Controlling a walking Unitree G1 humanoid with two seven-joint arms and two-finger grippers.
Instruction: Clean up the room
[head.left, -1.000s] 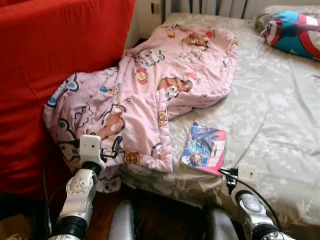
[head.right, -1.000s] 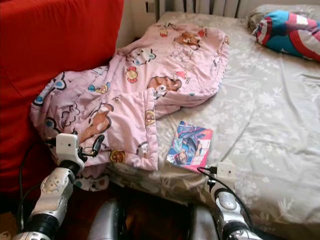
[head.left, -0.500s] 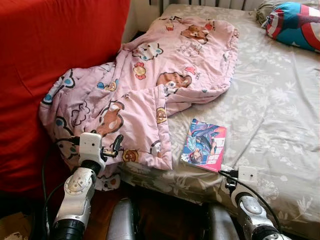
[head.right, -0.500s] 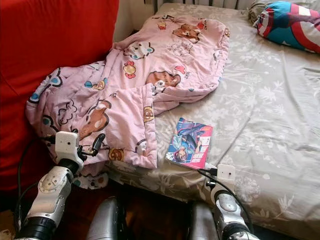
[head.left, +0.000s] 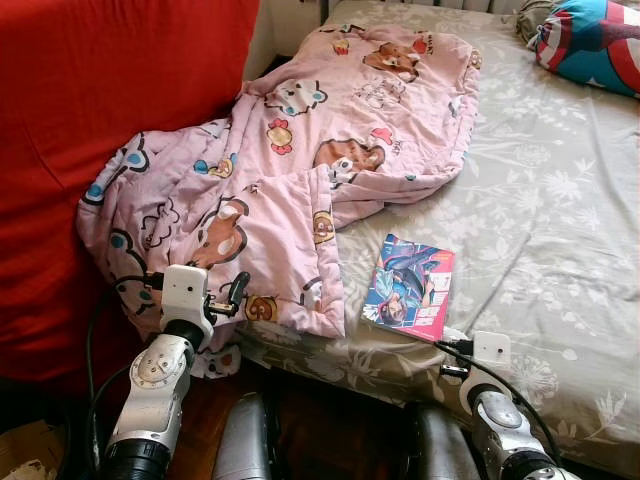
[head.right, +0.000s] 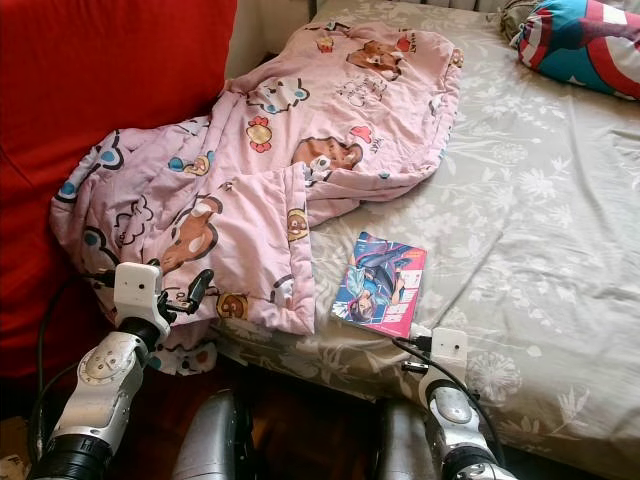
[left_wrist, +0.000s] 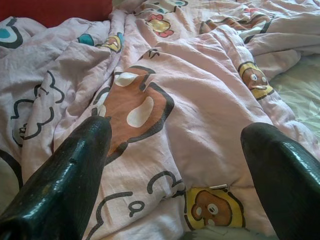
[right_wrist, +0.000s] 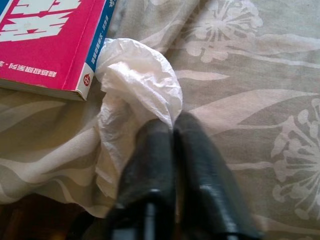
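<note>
A: What is the right gripper (right_wrist: 172, 131) doing?

B: Its two black fingers are pressing flat together, pinching a crumpled white tissue (right_wrist: 135, 87). It is hovering at the near edge of the bed (head.left: 560, 200), over the grey floral sheet, with the tissue bunching just beside the corner of a book (head.left: 410, 286) with a pink cover.

A: And the left gripper (left_wrist: 175, 150)?

B: It is standing wide apart, gripping nothing. It is pointing at the pink cartoon quilt (head.left: 300, 170), low on the part that is spilling over the bed's near-left corner.

A: How are the edges lying?

B: The quilt is running diagonally from the far side of the bed down to that corner, its left side pushing against a red sofa (head.left: 110, 120). One folded flap is ending just beside the book without covering it. The book is lying close to the mattress edge, slightly angled.

A: Any open room?

B: The sheet to the right of the quilt and book is lying bare up to a blue, red and white pillow (head.left: 590, 45) at the far right. Dark wooden floor (head.left: 330, 440) is showing below the mattress edge, between the two arms.
</note>
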